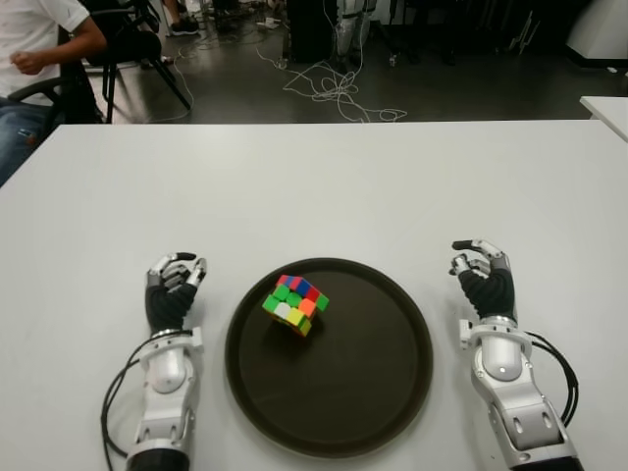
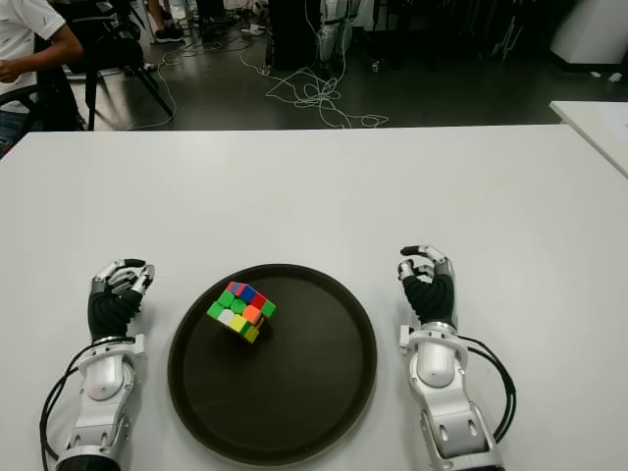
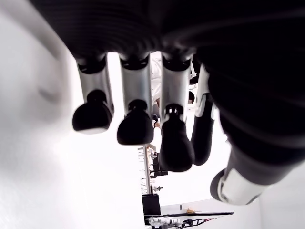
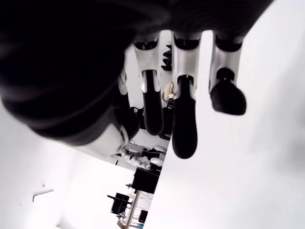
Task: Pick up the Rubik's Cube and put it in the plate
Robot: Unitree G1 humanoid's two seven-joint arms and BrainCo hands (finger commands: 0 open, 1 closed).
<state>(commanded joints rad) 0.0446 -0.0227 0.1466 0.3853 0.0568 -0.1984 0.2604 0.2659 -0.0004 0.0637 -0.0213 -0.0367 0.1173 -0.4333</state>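
The Rubik's Cube [image 1: 295, 304] lies inside the round dark plate [image 1: 363, 392], in its upper left part, tilted a little, with no hand touching it. My left hand [image 1: 175, 285] shows on the white table just left of the plate, with its fingers [image 3: 136, 124] loosely bent and holding nothing. My right hand [image 1: 481, 270] shows right of the plate, its fingers [image 4: 183, 129] likewise relaxed and empty.
The white table [image 1: 314, 186] stretches bare beyond the plate. A seated person [image 1: 29, 59] is at the far left behind the table edge. Cables [image 1: 334, 83] lie on the floor beyond. Another white table corner [image 1: 608, 108] shows at the far right.
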